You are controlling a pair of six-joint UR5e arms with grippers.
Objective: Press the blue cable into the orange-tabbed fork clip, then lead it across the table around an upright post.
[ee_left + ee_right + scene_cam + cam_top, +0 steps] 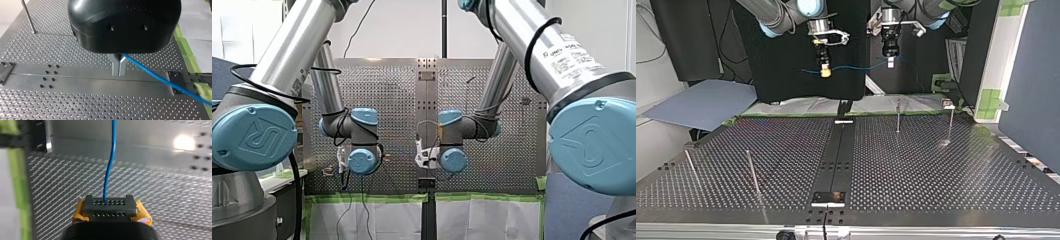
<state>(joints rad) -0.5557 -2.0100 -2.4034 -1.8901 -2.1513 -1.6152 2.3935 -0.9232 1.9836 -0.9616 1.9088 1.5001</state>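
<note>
The perforated table [936, 170] lies under both arms, and the work is high above it, toward its far edge in the top view. My left gripper [118, 68] has its metal fingers pressed together on the blue cable [160, 78], which leaves them to one side and runs out of the wrist view. My right gripper [109, 205], the one with yellow pads, is closed on the cable too, and the cable goes straight ahead from between its fingers. In the top view the cable hangs between the two grippers as a slightly slack line and touches nothing else.

I judge that the first step is not yet done, because the cable is in the air and not seated in any clip. The next move calls for lowering this stretch to the fork clip, keeping both grips firm and the cable taut enough to press in.

Four thin posts [898, 116] stand on the table, well apart. I cannot make out the orange-tabbed fork clip in any view. A small object [948, 105] at the far edge is too small to name. In the front view the wrists cover both grippers.
</note>
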